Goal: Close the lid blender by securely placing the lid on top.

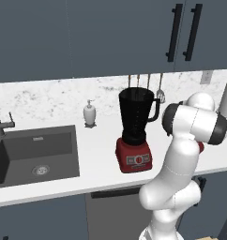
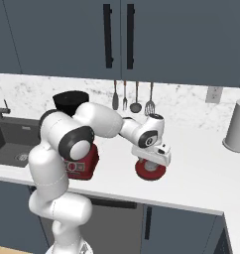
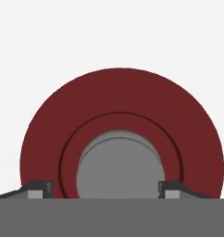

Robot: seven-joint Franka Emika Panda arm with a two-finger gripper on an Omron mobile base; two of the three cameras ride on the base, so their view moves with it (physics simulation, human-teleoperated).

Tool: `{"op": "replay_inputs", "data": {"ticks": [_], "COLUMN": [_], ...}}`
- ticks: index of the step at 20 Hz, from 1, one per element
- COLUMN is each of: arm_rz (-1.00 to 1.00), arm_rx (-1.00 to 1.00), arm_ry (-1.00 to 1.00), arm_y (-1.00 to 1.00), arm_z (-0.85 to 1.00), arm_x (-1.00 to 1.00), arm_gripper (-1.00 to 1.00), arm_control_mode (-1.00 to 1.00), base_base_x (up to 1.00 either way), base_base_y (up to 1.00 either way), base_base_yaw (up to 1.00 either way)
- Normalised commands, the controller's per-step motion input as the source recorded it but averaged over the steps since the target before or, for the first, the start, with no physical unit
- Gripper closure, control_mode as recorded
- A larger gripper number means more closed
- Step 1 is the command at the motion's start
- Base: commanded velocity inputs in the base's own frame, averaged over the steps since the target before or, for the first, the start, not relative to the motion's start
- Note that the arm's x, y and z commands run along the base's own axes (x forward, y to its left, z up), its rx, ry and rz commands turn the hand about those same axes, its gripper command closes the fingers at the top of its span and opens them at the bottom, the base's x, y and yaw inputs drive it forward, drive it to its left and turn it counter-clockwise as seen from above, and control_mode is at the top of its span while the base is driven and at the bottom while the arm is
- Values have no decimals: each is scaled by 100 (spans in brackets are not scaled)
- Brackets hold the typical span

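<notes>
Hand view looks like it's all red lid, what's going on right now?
The arm has its gripper directly over the lid, which lies flat on the white counter to the right of the blender. The fingertips stand apart on either side of the lid's grey centre knob, not closed on it. The blender jar is uncovered, so the lid hasn't been picked up or placed yet.

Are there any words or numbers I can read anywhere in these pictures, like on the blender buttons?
No words or numbers can be read anywhere.
The buttons on the blender base: small marks, too blurred to read.
The lid: plain red with a grey middle, no writing.
The soap bottle and the grey canister: no label to be seen.
</notes>
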Motion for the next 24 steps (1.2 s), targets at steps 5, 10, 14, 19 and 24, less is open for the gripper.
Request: {"op": "replay_inputs", "data": {"ticks": [5,10,14,19,24], "arm_rz": [0,0,0,0,0], "arm_rx": [0,0,0,0,0], "arm_ry": [0,0,0,1,1], "arm_y": [0,0,0,3,2], "arm_z": [-47,-47,-36,-54,-61], "arm_x": [-9,-13,-20,-25,-19], "arm_gripper": [-100,-100,-100,100,100], "arm_control_mode": [-100,-100,-100,-100,-100], "base_base_x": [0,0,0,0,0], "base_base_y": [0,0,0,0,0], "base_base_yaw": [0,0,0,0,0]}}
